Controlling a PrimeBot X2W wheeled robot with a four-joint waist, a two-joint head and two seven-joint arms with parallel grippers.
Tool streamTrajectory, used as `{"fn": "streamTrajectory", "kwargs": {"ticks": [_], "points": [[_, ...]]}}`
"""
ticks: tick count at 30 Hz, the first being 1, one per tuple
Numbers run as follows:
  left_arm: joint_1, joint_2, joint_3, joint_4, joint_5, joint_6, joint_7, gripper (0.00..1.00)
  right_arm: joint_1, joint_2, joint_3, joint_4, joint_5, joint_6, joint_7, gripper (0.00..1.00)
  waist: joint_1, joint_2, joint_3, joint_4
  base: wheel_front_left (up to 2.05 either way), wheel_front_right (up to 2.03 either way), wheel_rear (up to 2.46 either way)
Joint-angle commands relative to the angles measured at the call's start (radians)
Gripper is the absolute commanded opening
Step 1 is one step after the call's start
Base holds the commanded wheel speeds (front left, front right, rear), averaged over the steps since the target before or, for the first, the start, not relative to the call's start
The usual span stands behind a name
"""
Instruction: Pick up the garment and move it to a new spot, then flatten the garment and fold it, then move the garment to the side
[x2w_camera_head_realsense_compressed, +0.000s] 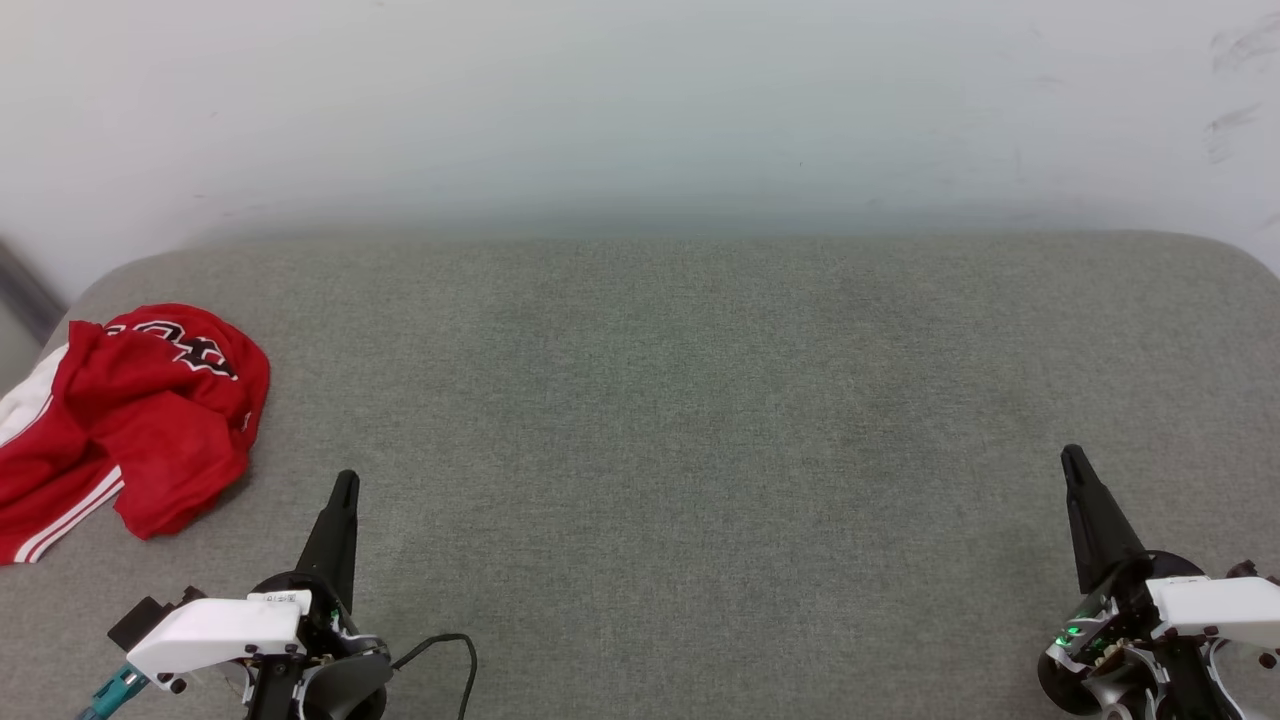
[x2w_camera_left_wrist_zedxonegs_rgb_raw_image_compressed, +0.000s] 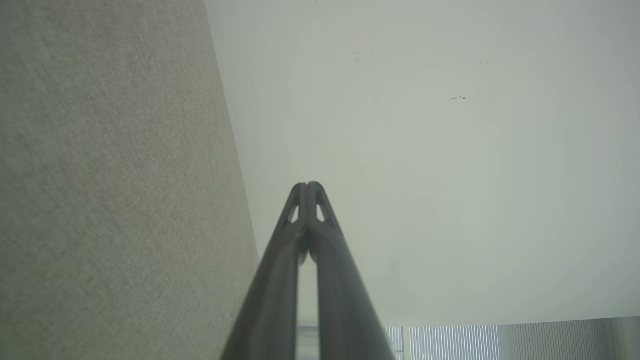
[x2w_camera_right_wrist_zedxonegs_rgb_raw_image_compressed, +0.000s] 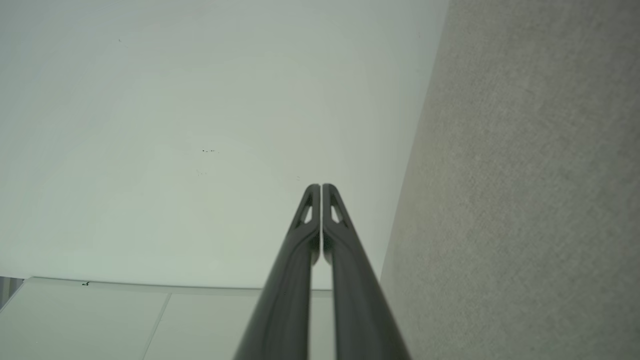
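Note:
The garment (x2w_camera_head_realsense_compressed: 130, 420) lies crumpled at the far left of the grey cushioned surface (x2w_camera_head_realsense_compressed: 660, 420) in the head view. It is red with white stripes and black white-outlined lettering on top. My left gripper (x2w_camera_head_realsense_compressed: 346, 482) is shut and empty, a short way to the garment's lower right and apart from it. My right gripper (x2w_camera_head_realsense_compressed: 1072, 458) is shut and empty at the lower right, far from the garment. In the left wrist view the left gripper (x2w_camera_left_wrist_zedxonegs_rgb_raw_image_compressed: 308, 186) has its fingertips pressed together. The right gripper (x2w_camera_right_wrist_zedxonegs_rgb_raw_image_compressed: 320, 187) looks the same in the right wrist view.
A pale wall (x2w_camera_head_realsense_compressed: 640, 110) rises directly behind the grey surface. The surface's rounded left edge runs close to the garment, with a dark strip (x2w_camera_head_realsense_compressed: 20, 290) beyond it. A black cable (x2w_camera_head_realsense_compressed: 450, 645) loops beside my left wrist.

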Motion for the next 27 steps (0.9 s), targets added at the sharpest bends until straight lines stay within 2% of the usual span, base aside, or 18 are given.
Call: {"fn": "streamTrajectory", "kwargs": {"ticks": [1, 15, 16, 27], "points": [[-0.006, -0.002, 0.002, -0.001, 0.001, -0.004, 0.001, 0.0, -0.012, 0.003, 0.0, 0.0, 0.004, 0.0, 0.0, 0.0, 0.0, 0.0, 0.0, 0.0, 0.0, 0.0, 0.0], [-0.006, -0.002, 0.002, -0.001, 0.001, -0.004, 0.001, 0.0, -0.012, 0.003, 0.0, 0.0, 0.004, 0.0, 0.0, 0.0, 0.0, 0.0, 0.0, 0.0, 0.0, 0.0, 0.0], [0.0, 0.0, 0.0, 0.0, 0.0, 0.0, 0.0, 1.0, 0.0, 0.0, 0.0, 0.0, 0.0, 0.0, 0.0, 1.0, 0.0, 0.0, 0.0, 0.0, 0.0, 0.0, 0.0], [0.004, 0.0, -0.063, -0.018, 0.026, 0.0, -0.047, 1.0, 0.022, -0.001, 0.03, -0.018, -0.031, 0.0, -0.045, 1.0, 0.0, 0.0, 0.001, 0.0, 0.0, 0.0, 0.0]]}}
